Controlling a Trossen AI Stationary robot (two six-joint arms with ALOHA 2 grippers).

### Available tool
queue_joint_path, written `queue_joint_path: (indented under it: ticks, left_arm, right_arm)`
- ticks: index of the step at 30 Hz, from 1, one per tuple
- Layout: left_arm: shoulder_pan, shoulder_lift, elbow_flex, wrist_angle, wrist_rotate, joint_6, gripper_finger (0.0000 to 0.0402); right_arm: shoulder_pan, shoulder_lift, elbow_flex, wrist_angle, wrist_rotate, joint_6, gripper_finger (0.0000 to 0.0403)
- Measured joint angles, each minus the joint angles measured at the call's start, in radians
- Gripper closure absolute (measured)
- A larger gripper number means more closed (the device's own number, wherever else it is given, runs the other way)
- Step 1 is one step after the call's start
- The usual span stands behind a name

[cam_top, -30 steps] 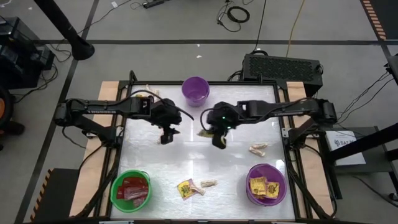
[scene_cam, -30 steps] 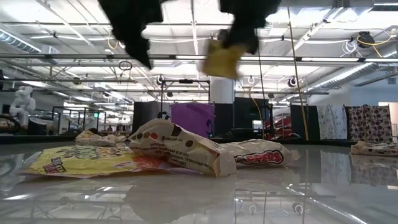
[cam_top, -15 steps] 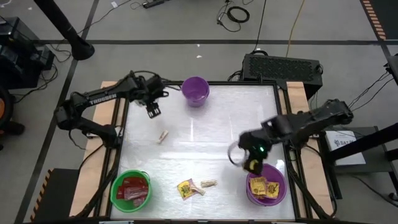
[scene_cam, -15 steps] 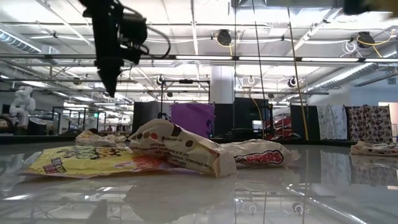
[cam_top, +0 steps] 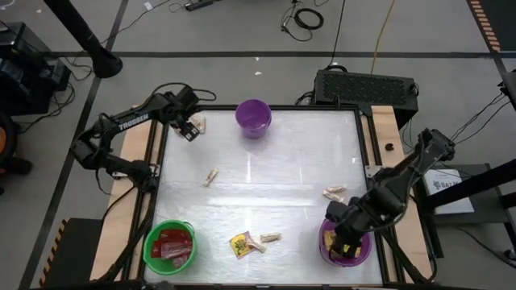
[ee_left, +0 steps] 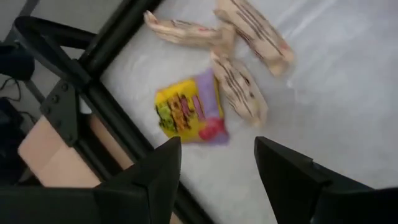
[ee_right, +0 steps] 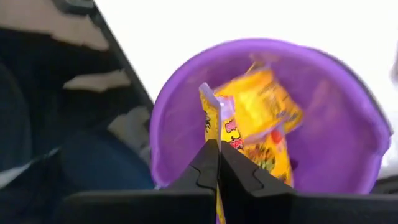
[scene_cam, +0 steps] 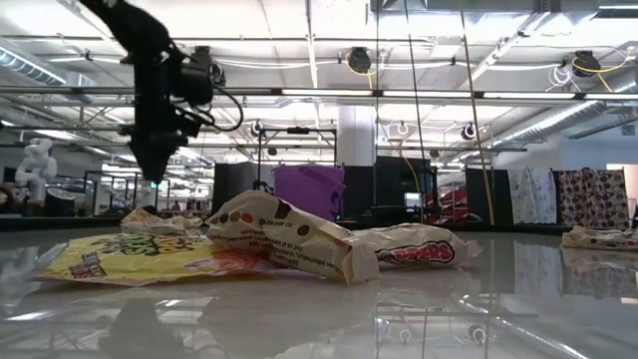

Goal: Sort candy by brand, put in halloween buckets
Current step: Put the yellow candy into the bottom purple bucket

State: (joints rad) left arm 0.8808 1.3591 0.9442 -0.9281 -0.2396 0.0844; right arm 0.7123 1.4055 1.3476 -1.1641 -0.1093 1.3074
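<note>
Fingers [ee_right: 208, 171] of right gripper [ee_right: 217, 163] pinch yellow packet [ee_right: 219, 127] above purple bucket [ee_right: 348, 155].

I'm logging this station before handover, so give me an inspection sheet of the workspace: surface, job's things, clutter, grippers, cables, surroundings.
Surface: white table, glossy, in a dark frame.
Job's things: green bucket with red packets; near purple bucket with yellow packets; far purple bucket. Loose: tan pieces mid-table, by the right edge; a yellow packet at the front.
Clutter: nothing seen.
Grippers: left gripper open above a yellow packet and tan pieces at the far left corner; right gripper shut on a yellow packet over the near purple bucket.
Cables: several on the floor beyond the table.
Surroundings: black box behind the table; workshop hall.
</note>
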Motion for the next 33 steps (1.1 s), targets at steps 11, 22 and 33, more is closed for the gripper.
queue_joint_path:
  ticks: [11,22,33]
  left_arm:
    - [0.051,0.103,-0.089,0.093,0.021,0.000,0.0190]
    - [0.050,0.241,-0.096,0.146,0.018,0.030,0.0190]
    - [0.049,0.273,-0.093,0.154,0.042,0.029,0.0220]
  right_arm:
    - [0.029,0.000,0.000,-0.008,0.030,0.163,0.0375]
    - [0.044,0.000,0.000,-0.030,-0.075,0.223,0.0287]
    - [0.042,0.000,0.000,-0.031,0.007,0.212,0.0268]
